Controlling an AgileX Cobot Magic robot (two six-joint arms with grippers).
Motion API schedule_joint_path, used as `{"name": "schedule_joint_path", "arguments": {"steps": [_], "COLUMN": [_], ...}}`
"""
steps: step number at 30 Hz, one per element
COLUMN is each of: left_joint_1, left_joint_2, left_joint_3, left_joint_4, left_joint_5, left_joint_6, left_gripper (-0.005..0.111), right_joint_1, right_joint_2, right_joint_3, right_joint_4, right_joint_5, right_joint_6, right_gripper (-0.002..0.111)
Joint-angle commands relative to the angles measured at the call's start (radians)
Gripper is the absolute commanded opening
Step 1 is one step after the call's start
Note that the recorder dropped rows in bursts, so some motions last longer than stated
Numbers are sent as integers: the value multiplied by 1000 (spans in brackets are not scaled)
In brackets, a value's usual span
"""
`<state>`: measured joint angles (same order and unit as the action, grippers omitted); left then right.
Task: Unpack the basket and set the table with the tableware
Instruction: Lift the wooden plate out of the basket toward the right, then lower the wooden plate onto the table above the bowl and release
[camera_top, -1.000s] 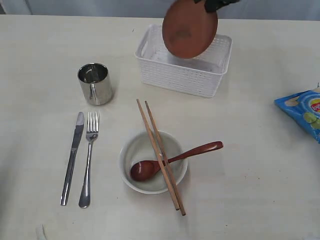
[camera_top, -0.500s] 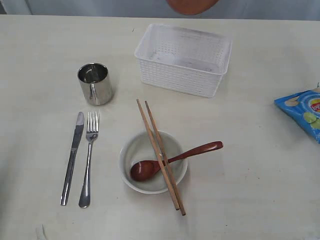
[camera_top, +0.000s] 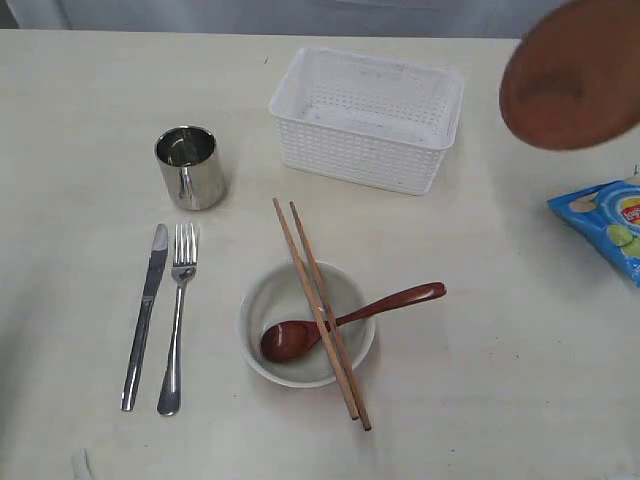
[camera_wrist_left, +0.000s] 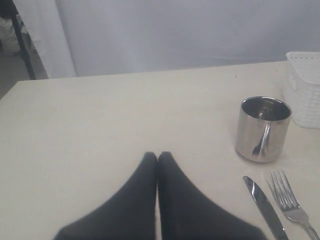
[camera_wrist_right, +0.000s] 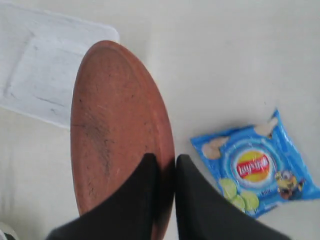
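Plate (camera_top: 572, 80) has shifted from top centre to upper right of frame, airborne. Right gripper (camera_wrist_right: 166, 160) clamps its rim. Left gripper (camera_wrist_left: 157, 159) is closed, empty.

The plate (camera_top: 572, 75) is reddish-brown, the basket (camera_top: 350, 158) white with a perforated grid pattern, the cup (camera_top: 190, 170) shiny steel, the bowl (camera_top: 258, 300) off-white, the chip bag (camera_wrist_right: 252, 167) blue with a yellow-and-red logo, the surface (camera_top: 80, 120) pale cream.

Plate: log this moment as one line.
plate: held aloft, right of basket | right gripper: shut on plate rim | left gripper: shut, holding nothing | basket: empty
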<state>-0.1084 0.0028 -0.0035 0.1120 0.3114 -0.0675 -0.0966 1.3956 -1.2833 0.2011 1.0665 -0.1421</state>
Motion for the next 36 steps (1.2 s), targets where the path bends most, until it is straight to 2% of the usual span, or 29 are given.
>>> {"name": "schedule_joint_path", "arguments": {"steps": [1, 4, 8, 16, 21, 28, 36], "left_joint_1": [-6, -6, -6, -6, -6, -6, -6], "left_joint_2": [-3, -3, -3, -3, -3, -3, -3], "left_joint_3": [3, 3, 3, 3, 3, 3, 3], "left_joint_4": [-12, -12, -12, -12, -12, -12, -12], "left_joint_5": [-7, -7, -7, -7, -7, -7, -7], "left_joint_6": [0, 0, 0, 0, 0, 0, 0], "left_gripper": [0, 0, 0, 0, 0, 0, 0], "right_joint_1": [-77, -75, -70, 76, 173, 267, 279], "right_joint_2": [-34, -32, 10, 122, 156, 217, 348], "right_joint_3": [187, 344, 429, 431, 431, 429, 385], "right_joint_4": [14, 88, 311, 425, 542, 608, 608], "right_joint_5": [-42, -134, -247, -357, -536, -752, -692], "right_joint_6": [6, -15, -102, -121, -121, -124, -133], "right_gripper": [-1, -1, -1, -1, -1, -1, -1]}}
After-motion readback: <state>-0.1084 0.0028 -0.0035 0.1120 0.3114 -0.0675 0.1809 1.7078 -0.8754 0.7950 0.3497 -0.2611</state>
